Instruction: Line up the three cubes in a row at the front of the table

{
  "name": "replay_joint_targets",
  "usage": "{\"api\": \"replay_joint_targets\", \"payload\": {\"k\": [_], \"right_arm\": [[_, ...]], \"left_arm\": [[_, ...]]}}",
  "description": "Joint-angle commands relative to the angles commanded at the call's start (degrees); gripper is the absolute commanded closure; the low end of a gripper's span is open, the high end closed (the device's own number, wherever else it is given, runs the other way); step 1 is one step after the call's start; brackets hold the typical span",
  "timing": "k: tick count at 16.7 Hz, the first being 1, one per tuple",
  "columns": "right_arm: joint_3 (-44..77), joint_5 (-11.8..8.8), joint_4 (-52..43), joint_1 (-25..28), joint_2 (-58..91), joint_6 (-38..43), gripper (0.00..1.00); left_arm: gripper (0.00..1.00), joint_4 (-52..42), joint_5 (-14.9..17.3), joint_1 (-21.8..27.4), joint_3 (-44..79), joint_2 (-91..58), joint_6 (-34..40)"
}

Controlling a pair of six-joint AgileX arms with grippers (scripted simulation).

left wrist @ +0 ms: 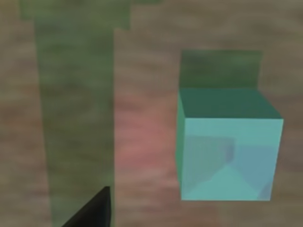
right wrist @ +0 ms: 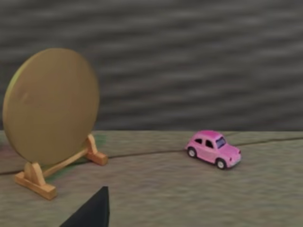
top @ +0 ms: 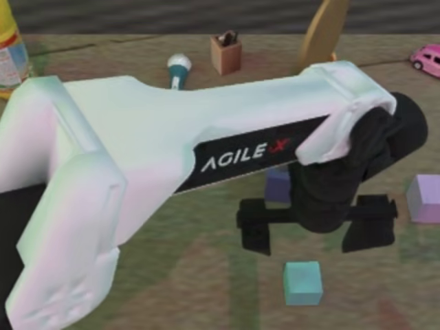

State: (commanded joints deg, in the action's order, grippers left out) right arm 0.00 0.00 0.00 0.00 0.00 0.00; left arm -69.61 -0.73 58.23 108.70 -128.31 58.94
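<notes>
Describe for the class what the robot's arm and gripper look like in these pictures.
The left arm is a chunky white shell bearing a black panel with white AGILE lettering and a red X. Its wrist and left gripper are black, with two blocky fingers on a crossbar. The right arm shows only a black tip.

Small teal cube (top: 303, 282) at table (top: 172, 275) front, dark purple cube (top: 278, 185) behind it, lilac cube (top: 425, 198) right.

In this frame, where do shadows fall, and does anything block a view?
Top view: the left arm fills much of the picture and covers part of the dark purple cube. Left wrist view: a dark band of shadow crosses the table, another lies behind the teal cube. Right wrist view: unobstructed, evenly lit.
</notes>
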Motion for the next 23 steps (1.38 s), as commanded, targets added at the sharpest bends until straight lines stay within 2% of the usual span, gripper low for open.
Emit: {"api": "replay_joint_targets", "payload": {"k": [5,9,12,16,23], "right_arm": [[0.5,0.0,-0.3,0.0,0.5,0.0,0.00],[7.1,0.1,-5.0,0.2,7.7,0.7,0.00],[15.5,0.1,-11.0,0.7,18.2,1.5,0.00],[29.6,0.0,-21.6,1.5,39.0,2.8,0.00],[54.6,0.3,-41.7,2.9,78.3,5.1,0.00]], "left_arm": [[0.00,0.5,0.0,0.0,-0.7,0.4,-0.1],[0.00,5.4,-0.5,-4.7,-8.3,8.6,-1.6],[0.00,11.9,-0.8,-11.1,-18.9,21.0,-4.2],[0.00,23.3,-1.0,-22.1,-38.4,44.4,-11.1],[0.00,45.4,-1.0,-42.2,-77.1,89.3,-31.6]]}}
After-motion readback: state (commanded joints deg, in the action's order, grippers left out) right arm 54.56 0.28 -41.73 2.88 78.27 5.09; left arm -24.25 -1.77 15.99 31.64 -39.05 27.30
